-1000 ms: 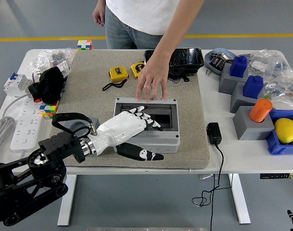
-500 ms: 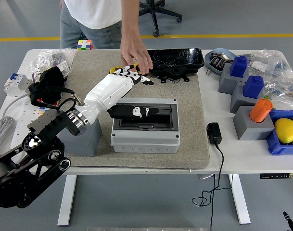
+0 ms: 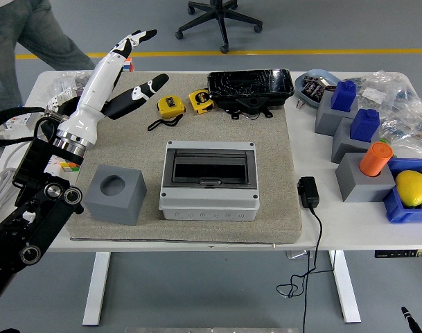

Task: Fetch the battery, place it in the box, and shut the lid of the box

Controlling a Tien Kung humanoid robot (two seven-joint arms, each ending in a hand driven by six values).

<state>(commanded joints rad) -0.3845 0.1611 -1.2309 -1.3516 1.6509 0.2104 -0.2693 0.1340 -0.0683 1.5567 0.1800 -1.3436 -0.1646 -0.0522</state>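
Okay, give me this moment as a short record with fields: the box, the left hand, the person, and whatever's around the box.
box: grey box, mid-mat, dark lid down
left hand: left hand raised over the mat's far left, fingers spread, empty
right hand: out of view
person: legs at the far left corner, hands not visible
beside box: grey block with a round hole, to its left
behind box: two yellow tape measures, black tray
battery: cannot be seen

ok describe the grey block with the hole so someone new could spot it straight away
Start at the tan mat covering the middle of the white table. At its near left corner, just left of the grey lidded box, stands the grey cube. Unlike the grey blocks at the right, it carries nothing on top and shows an empty round hole.
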